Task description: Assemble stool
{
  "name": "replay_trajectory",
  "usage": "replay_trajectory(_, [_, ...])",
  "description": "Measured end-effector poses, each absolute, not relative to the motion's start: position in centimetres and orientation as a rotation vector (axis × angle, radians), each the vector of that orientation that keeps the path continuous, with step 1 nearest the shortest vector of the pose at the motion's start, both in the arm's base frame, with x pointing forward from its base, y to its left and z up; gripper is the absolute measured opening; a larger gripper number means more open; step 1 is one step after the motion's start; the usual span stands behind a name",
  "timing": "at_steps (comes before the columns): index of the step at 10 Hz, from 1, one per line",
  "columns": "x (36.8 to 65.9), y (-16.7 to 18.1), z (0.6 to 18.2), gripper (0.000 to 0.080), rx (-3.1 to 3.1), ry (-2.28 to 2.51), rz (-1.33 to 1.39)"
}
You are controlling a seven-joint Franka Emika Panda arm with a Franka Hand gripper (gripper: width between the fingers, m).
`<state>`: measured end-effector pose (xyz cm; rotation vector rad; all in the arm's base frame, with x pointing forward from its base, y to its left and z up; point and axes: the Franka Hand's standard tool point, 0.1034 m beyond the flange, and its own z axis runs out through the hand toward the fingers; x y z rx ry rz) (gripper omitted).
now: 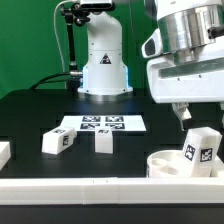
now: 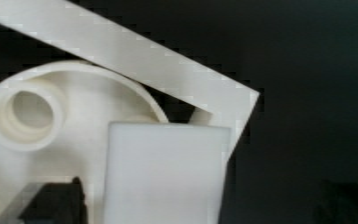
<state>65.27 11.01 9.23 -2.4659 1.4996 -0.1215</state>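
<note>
The round white seat (image 1: 172, 162) lies at the exterior view's lower right against the front rail, sockets up. My gripper (image 1: 199, 126) is open just above a white leg (image 1: 203, 148) with a black-and-white tag that stands upright in the seat's right part. In the wrist view this leg (image 2: 163, 168) fills the middle between my fingers. The seat (image 2: 87, 88) lies behind it, with one round socket (image 2: 32, 112) showing beside the leg. Two more legs (image 1: 58, 142) (image 1: 103, 141) lie on the black table to the left.
The marker board (image 1: 100, 124) lies flat behind the two loose legs. A long white rail (image 1: 90, 186) runs along the front, and it crosses the wrist view (image 2: 149, 55) diagonally. Another white piece (image 1: 3, 152) sits at the left edge. The robot base (image 1: 103, 65) stands at the back.
</note>
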Motion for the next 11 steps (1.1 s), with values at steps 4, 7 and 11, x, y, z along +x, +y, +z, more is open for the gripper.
replay_trajectory(4, [65.20,11.06,9.38,0.0649,-2.785,0.913,-0.202])
replay_trajectory(7, [65.19,10.76,9.48,0.0649,-2.902,0.526,-0.239])
replay_trajectory(11, [65.36,10.30,9.55,0.0649,-2.960,0.209,-0.279])
